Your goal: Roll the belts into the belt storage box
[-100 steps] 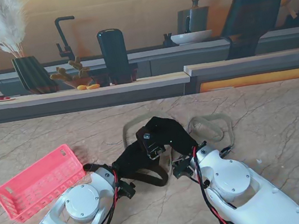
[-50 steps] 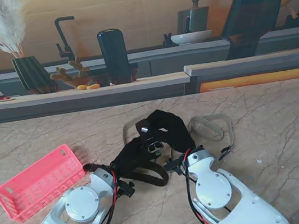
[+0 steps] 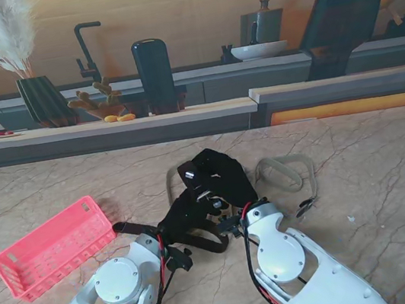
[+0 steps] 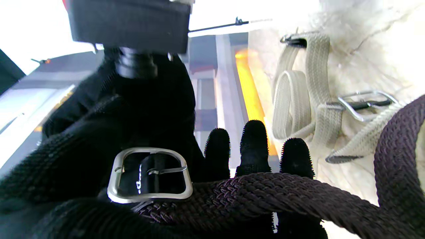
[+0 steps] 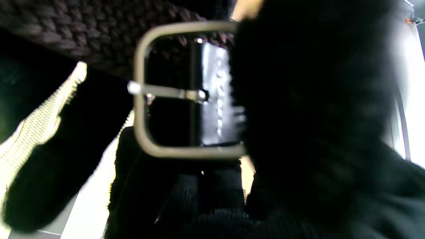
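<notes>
Left robot hand [image 3: 178, 219] black-gloved, fingers curled under dark braided belt [image 3: 200, 233] near its silver buckle [image 4: 150, 175]; three fingertips [image 4: 254, 139] showing past the strap in left wrist view, strap draped across them. Holding the belt, as far as visible. Right robot hand [image 3: 219, 184] raised just beyond the left, gloved fingers bunched over the buckle end; buckle fills right wrist view [image 5: 186, 89], dark glove pressed beside it, picture blurred. Appears closed on same belt. Both hands meeting at middle of marble desk [image 3: 374, 163], touching or nearly so. Dark belt looping toward me between the two white forearms. Second belt, beige webbing [image 3: 287, 173], lying loosely coiled on desk just right of the hands, its metal buckle [image 4: 363, 104] flat on the surface. Pink belt storage box [image 3: 52, 249] at left of desk, dark belt's end right by its edge, no belt inside.
</notes>
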You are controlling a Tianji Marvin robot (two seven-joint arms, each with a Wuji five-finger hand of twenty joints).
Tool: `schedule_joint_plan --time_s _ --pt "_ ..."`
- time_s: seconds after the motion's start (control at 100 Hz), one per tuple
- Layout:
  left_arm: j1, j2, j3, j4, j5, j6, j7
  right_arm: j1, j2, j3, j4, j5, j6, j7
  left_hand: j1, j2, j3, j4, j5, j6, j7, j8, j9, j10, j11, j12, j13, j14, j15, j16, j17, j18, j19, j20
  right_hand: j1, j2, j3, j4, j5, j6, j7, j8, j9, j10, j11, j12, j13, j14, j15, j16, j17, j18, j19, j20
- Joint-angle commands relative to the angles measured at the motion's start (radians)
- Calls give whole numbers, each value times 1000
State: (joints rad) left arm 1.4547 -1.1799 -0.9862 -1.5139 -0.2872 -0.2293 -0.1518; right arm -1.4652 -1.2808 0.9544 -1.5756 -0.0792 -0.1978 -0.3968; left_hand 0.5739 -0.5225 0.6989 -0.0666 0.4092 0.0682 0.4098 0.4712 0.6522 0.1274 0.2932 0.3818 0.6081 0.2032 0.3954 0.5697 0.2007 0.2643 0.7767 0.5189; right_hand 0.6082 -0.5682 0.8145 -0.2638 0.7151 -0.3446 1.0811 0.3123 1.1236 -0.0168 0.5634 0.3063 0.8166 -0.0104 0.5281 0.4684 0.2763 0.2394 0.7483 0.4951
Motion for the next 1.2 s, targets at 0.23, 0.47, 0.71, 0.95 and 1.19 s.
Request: schedule_joint_plan --time_s 0.23,0.47,0.71,0.95,1.19 --pt "49 -29 -12 -57 -37 34 101 -3 -6 1 8 -43 -5 -23 341 175 -156 -23 105 -75 206 86 205 -48 104 92 166 -48 136 25 76 -26 126 36 100 82 22 29 -17 -101 39 -1 -19 -10 18 -4 -36 -18 25 -7 -32 -11 42 -31" --pt "64 -33 -27 -74 -85 65 99 -4 -3 12 18 -94 -23 -46 512 185 -179 -46 133 -126 385 141 323 -59 154 441 184 -27 279 107 77 -30 182 31 106 80 20 32 -13 -109 43 8 -27 -5 26 1 -53 -12 33 -7 -41 -5 42 -35" --pt "61 -28 -30 -71 -124 86 54 -3 -3 20 26 -140 -28 -78 332 120 -99 -21 84 -161 464 294 266 -62 259 714 133 -9 309 187 47 -14 170 49 108 85 17 32 -20 -107 43 11 -37 -4 33 5 -64 -12 48 -6 -48 -2 51 -38" --pt "51 -26 -20 -61 -107 79 47 -1 -4 16 30 -138 -27 -75 203 27 -84 -17 7 -121 489 458 137 -69 230 368 106 -20 182 92 51 -21 136 32 110 87 15 33 -19 -107 45 12 -39 -2 37 6 -68 -9 56 -8 -55 -1 60 -41" --pt "57 -40 -13 -74 -131 101 90 7 -7 0 36 -111 -24 -61 207 195 -116 12 42 -65 167 116 107 -39 51 4 105 -35 110 2 58 -35 128 14 110 88 14 34 -17 -110 46 13 -38 -2 39 5 -69 -9 58 -11 -59 -1 62 -46"
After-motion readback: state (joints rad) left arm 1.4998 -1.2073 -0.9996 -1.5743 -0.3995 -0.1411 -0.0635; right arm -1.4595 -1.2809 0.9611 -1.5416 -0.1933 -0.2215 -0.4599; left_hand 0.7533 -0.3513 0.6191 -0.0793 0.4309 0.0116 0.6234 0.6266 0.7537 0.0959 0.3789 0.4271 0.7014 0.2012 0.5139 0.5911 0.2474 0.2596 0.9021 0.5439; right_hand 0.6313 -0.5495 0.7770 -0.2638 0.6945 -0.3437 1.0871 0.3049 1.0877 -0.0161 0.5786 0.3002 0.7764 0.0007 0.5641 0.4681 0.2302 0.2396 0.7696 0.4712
